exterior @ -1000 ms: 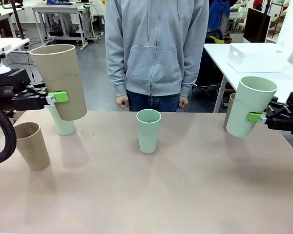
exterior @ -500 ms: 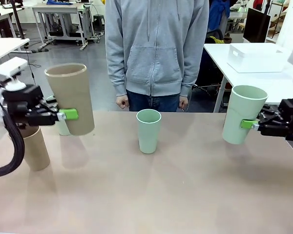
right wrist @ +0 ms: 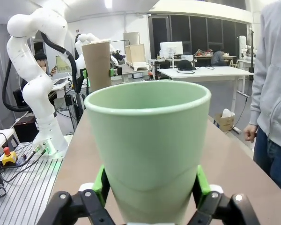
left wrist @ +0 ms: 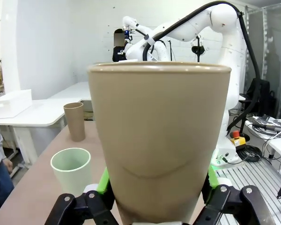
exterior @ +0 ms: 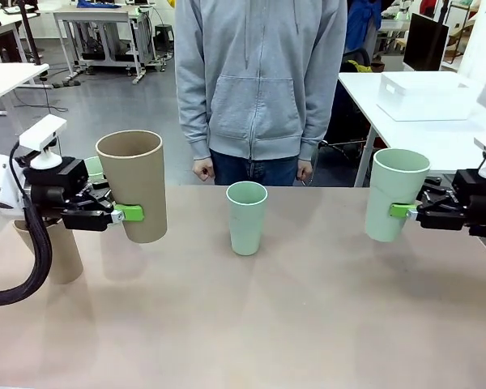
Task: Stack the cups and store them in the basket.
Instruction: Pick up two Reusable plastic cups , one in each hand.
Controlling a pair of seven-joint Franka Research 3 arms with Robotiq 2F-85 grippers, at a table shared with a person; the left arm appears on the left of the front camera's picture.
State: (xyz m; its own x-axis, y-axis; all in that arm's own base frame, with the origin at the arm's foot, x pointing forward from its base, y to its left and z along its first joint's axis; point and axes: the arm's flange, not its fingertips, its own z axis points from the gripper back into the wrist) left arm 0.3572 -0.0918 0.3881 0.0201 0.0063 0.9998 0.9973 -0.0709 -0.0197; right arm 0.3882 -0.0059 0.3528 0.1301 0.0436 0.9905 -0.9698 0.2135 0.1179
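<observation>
Cups are spread across the table (exterior: 267,324). A tan cup (exterior: 134,185) is pinched on its lower wall by the left gripper (exterior: 128,213) and held off the surface, tilted slightly, with that arm reaching in level from the side. The right gripper (exterior: 401,211) clamps a mint cup (exterior: 395,193) the same way, wrist horizontal, fingers pointing toward the middle. A second mint cup (exterior: 247,217) stands upright at the centre, in front of the person (exterior: 259,81). The basket (exterior: 425,96) sits on a white side table (exterior: 462,134) beyond the right arm.

Grey floor (exterior: 105,121) stretching back, white tables (exterior: 8,77) over left, a white desk (exterior: 462,134) off right, dark monitor (exterior: 425,40) beyond it, ceiling light (right wrist: 107,3) on, plain white wall (left wrist: 47,42).
</observation>
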